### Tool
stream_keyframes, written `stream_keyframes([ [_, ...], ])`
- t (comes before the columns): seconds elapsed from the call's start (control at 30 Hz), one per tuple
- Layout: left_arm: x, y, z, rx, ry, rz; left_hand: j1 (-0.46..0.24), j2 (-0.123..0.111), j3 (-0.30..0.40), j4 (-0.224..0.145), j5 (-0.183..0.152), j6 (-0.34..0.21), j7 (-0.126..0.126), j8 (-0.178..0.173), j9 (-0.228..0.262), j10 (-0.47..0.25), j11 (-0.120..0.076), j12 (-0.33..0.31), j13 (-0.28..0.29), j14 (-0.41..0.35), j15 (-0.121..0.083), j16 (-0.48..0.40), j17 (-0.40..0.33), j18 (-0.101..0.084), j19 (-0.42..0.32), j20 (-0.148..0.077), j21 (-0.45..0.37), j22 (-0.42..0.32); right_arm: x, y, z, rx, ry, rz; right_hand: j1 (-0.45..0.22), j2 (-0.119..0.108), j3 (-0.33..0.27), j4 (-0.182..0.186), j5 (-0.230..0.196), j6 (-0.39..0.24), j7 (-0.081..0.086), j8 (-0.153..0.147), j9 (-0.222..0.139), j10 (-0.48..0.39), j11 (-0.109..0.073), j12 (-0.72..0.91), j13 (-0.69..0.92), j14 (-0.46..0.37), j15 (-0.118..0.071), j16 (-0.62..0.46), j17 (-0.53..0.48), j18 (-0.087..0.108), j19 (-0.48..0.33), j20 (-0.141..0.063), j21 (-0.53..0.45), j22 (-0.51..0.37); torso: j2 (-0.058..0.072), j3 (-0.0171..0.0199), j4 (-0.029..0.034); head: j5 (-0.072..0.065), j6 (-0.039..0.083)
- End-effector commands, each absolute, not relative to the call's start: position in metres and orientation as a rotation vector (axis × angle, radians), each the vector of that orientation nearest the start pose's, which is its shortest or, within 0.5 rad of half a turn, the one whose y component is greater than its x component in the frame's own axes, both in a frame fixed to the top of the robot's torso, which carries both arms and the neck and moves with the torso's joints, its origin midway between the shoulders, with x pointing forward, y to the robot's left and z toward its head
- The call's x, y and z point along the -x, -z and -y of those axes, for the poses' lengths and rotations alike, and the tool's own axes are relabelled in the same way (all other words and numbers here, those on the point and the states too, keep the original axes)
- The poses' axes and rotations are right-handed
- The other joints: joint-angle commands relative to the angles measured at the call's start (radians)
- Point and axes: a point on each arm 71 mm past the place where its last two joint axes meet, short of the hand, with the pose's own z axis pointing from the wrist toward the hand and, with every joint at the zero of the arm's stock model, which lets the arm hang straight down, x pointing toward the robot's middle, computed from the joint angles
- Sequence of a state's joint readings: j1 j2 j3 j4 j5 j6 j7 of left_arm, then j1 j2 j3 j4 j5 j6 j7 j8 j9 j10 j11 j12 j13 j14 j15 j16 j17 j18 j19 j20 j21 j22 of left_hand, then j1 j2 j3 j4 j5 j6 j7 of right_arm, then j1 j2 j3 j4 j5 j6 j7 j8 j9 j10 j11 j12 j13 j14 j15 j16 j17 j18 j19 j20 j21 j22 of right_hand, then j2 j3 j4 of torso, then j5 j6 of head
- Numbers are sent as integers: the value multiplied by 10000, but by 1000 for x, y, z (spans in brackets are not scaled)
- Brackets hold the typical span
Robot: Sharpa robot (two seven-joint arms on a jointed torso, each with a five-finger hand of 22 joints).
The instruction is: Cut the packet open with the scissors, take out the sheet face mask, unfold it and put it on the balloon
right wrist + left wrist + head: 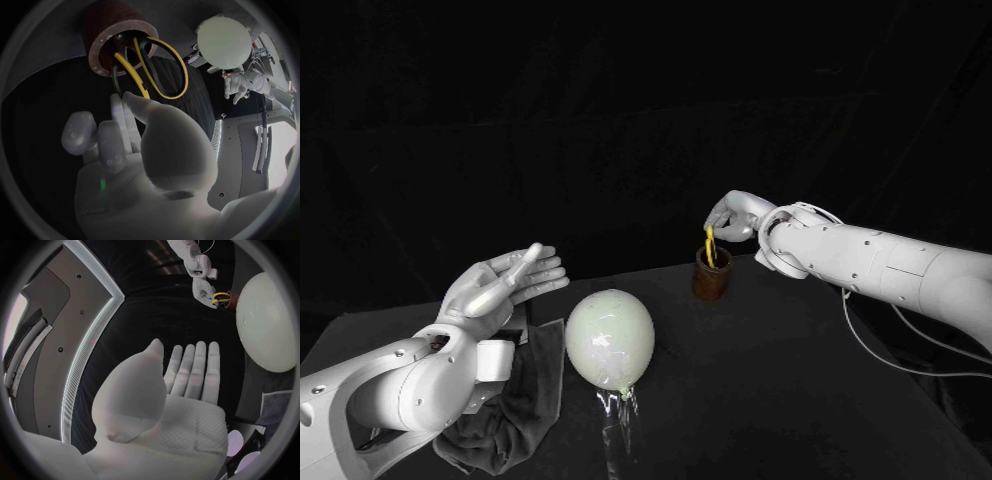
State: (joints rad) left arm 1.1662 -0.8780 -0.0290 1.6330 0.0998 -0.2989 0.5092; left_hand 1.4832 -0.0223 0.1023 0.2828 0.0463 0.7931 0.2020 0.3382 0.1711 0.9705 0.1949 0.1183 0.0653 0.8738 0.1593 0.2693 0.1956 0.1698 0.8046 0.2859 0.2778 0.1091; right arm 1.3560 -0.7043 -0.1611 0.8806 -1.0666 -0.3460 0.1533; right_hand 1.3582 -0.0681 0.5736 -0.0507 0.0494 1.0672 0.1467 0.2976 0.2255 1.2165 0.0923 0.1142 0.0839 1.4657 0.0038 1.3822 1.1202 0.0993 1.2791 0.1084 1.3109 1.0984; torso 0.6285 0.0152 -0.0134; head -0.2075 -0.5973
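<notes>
The yellow-handled scissors (710, 243), probably stiff and light, stood handles-up in a brown round cup (713, 282) at the table's far edge, best taken by the loops; the right hand (738, 215) had its fingers closed on them and the left hand (502, 282) was open.

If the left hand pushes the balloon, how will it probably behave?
The balloon is egg-shaped and inflated, so it is probably very light and may roll or drift at a small push. Its skin looks smooth and glossy, so a grip may slip on it. The left hand is open beside it, not touching.
</notes>
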Motion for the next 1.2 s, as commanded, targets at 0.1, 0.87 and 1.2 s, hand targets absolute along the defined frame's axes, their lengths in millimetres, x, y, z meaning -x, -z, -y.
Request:
stream_keyframes([
  [0.1, -465, 175, -196, 11819, 17058, -13223, 73, 59, -10, 32, 38, 57, 426, -37, -9, 64, -3, -37, -14, 61, 16, -57, -10, 132, 58, -8, 45, -17, -588, 148, 344, -1815, -4661, -14874, -18, 144, -44, 45, -11, -98, -157, 375, 403, 447, -283, 66, 36, 227, -129, 41, -8, -38, 48, -92, 96, 127, -5, 6, -13, -13, -7],
  [0.87, -469, 177, -197, 11879, 16964, -13285, 121, 82, -10, 19, 39, 20, 469, -104, -39, 28, 34, -124, -18, 31, 44, -126, -20, 129, 87, -9, 26, -46, -567, 141, 365, -5178, -6248, -13909, -196, 122, 233, 158, -9, -841, -242, 1507, 1778, 737, -389, 138, 285, 216, -231, 89, 35, -74, 128, -184, 174, 383, -79, -27, -6, -82, 74],
  [1.2, -473, 179, -199, 11883, 16944, -13260, 188, 102, 11, -6, 40, 14, 473, -133, -52, 20, 42, -166, -16, 22, 55, -161, -24, 128, 98, -9, 12, -63, -547, 130, 360, -7187, -7699, -14075, -207, 112, 314, 136, -9, -886, -244, 1604, 1904, 773, -396, 162, 325, 220, -241, 98, 43, -72, 126, -193, 173, 387, -245, -64, 10, -136, 77],
])
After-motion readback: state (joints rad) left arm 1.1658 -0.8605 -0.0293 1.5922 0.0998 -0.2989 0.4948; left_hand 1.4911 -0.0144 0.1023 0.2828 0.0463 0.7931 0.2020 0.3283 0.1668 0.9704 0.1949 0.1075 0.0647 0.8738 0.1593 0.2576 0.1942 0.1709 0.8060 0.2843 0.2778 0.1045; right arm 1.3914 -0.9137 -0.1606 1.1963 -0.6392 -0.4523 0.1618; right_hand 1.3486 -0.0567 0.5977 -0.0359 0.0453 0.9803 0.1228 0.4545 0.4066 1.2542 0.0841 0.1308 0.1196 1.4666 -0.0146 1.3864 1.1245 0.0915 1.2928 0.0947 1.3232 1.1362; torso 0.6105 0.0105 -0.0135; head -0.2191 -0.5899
